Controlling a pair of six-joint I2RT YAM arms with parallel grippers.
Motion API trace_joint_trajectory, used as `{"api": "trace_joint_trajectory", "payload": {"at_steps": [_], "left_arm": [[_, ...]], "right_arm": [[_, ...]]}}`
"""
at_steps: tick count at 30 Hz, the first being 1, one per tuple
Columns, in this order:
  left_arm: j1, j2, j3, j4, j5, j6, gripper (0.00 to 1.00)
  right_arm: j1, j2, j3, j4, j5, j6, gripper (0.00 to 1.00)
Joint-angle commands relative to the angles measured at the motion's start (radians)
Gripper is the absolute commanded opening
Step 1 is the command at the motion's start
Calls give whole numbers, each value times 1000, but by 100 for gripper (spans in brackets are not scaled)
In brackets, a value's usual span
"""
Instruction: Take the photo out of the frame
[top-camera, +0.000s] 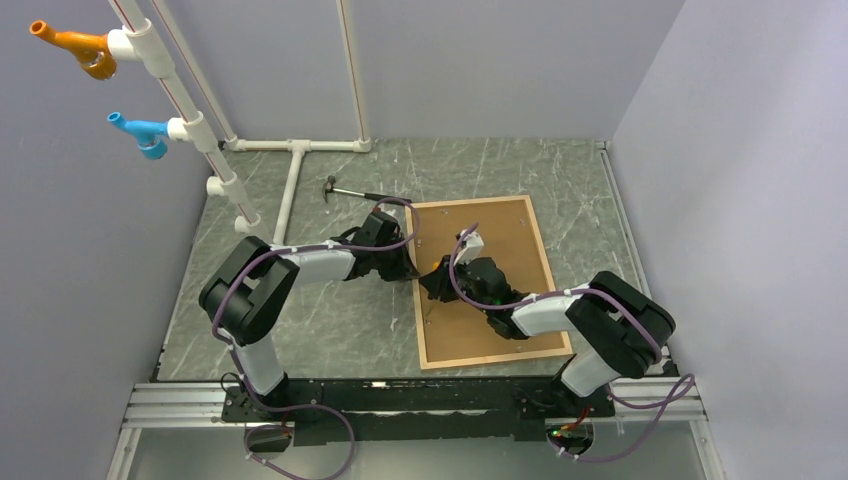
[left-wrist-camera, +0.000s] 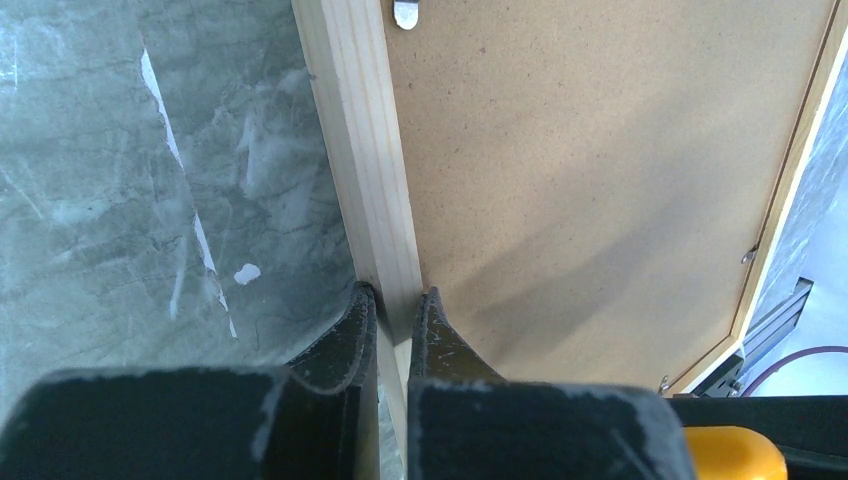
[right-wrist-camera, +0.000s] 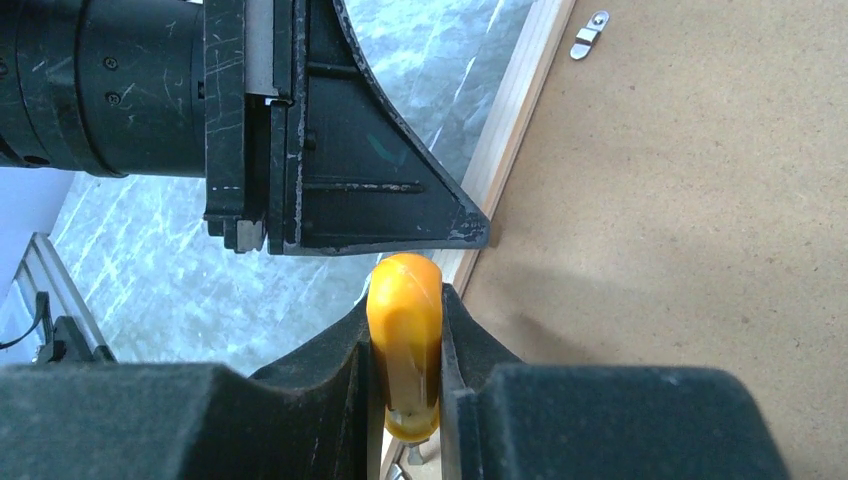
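So here's my setup right now. The frame is lying face down on the grey marbled table, towards the right of middle. The brown back of the photo fills it edge to edge. The printed side isn't visible from any camera.

My left gripper is pinched down tight on the frame's left wooden rail. One finger is on the outside by the table and the other is on the inside, right at the edge of the brown back. My left wrist cam shows that really clearly, but from overhead it's just a black blob at the rail.

My right gripper is closed on a yellow handle, fingers snug on both sides. Only the right wrist cam shows that grip properly. It looks like a screwdriver. That cam also shows my left gripper just beside the handle's tip.

The wrist cams pick up a small metal clip on the back near the rail. Only the top view shows the hammer beyond the frame.
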Motion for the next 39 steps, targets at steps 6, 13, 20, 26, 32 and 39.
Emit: {"api": "trace_joint_trajectory", "payload": {"at_steps": [6, 13, 20, 26, 32, 39], "left_arm": [[7, 78, -18, -29, -36, 32, 0], [8, 91, -5, -53, -48, 32, 0], [13, 89, 3, -76, -60, 50, 0], [17, 80, 1, -79, -68, 56, 0], [18, 83, -11, -61, -69, 46, 0], [17, 46, 14, -81, -49, 95, 3]], "right_arm": [[14, 11, -18, 45, -71, 11, 0], [20, 21, -18, 25, -83, 14, 0], [32, -39, -31, -84, -33, -5, 0], [43, -84, -27, -172, -17, -40, 0], [50, -147, -28, -235, 27, -53, 0], [50, -332, 33, -410, 20, -76, 0]]}}
